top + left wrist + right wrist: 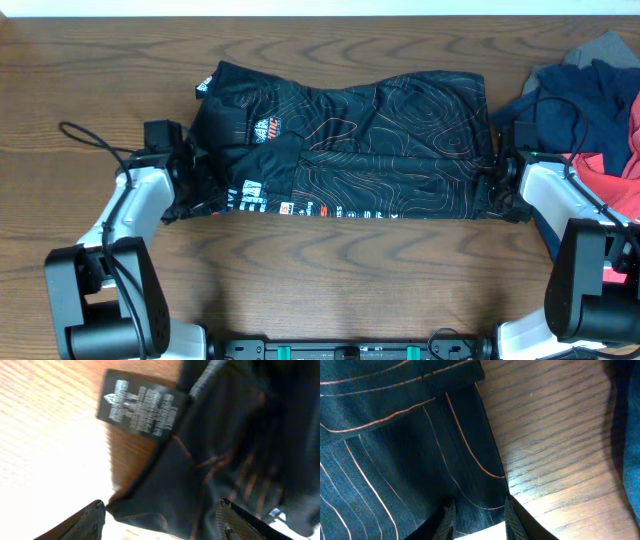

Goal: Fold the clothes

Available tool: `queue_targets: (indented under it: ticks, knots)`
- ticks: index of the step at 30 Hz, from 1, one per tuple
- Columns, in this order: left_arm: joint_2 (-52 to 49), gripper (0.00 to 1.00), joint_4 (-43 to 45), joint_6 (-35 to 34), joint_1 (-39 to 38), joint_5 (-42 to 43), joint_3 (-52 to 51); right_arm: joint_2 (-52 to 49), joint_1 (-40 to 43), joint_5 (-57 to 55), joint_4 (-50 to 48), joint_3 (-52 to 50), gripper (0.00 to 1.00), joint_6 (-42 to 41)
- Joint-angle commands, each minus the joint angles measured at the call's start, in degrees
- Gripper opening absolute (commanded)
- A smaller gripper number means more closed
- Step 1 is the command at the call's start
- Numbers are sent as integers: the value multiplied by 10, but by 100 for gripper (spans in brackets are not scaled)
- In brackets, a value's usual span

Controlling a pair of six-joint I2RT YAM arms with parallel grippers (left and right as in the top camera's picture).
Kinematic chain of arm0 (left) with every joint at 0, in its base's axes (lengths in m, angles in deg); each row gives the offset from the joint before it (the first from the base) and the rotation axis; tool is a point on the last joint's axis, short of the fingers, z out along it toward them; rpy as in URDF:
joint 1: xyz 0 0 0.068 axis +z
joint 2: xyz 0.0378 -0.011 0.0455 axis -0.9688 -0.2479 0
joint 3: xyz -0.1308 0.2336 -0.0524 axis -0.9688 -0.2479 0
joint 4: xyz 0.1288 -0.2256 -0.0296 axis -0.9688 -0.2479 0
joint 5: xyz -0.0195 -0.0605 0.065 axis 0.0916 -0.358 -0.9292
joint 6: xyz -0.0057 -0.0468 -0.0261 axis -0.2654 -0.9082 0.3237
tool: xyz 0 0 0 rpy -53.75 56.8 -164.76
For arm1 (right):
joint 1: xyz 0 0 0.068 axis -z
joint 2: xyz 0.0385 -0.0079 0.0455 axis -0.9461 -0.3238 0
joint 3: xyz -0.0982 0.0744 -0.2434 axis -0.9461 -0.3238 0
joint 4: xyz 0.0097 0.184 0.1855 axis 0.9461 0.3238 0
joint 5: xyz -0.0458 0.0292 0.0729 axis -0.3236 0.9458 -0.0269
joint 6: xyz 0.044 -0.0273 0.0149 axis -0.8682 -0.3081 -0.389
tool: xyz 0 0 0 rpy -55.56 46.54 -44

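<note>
Wood-grain counter (330, 250) fills the overhead view. The black jersey (370, 140) lies across its middle with its long axis running left to right, and its body is rumpled and partly doubled over. The left pincer (185, 165) sits at the jersey's left end and the right pincer (500, 175) at its right end, so each arm is nearest to its own short edge and the cloth spans the gap between them. A pile of other clothes (590, 100), navy, coral-red and grey, is heaped at the far right corner, just beyond the right arm.

The left wrist view is blurred. Its two fingers (95, 517) stand wide apart low over the counter, and the jersey's dark edge runs into the space between them, gripped by neither. A black label (140, 410) with pale print lies flat on the wood just beside that edge.

In the right wrist view the fingers (449, 522) stand close together with the jersey's striped hem running in between them. I judge them to be not yet clamped on it, though the spot itself sits at the frame's bottom edge. Bare wood shows to the right of the hem.

Any fold along the long axis probably needs both ends held, and neither looks secured yet.
</note>
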Motion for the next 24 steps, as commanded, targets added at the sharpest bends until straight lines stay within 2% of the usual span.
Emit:
queue_targets:
  ticks: [1, 3, 4, 7, 9, 10, 16, 20, 24]
  knots:
    - [-8, 70, 7, -10, 9, -11, -15, -13, -4, 27, -3, -17, 31, 7]
    - [-13, 64, 10, -10, 9, -11, -25, -13, -4, 27, -2, -17, 32, 7]
    - [-17, 57, 11, -10, 9, -11, -28, -13, -4, 27, -2, -17, 32, 7]
    - [-33, 33, 26, -9, 9, -11, -41, -13, -4, 27, -2, -17, 31, 7]
    - [-44, 10, 30, -9, 9, -11, -45, -13, -4, 27, -2, -17, 30, 7]
    - [-47, 6, 26, -9, 9, -11, -45, -13, -4, 27, 0, -17, 28, 7]
    - [-49, 6, -46, -12, 13, -12, -45, -13, -2, 18, 29, -17, 18, 5]
    - [-49, 6, -123, -39, 30, -13, -45, -13, 9, -7, 65, -17, 17, -15]
    - [-49, 6, -152, -32, 45, -18, -45, -13, 16, -8, 108, -17, 17, -15]
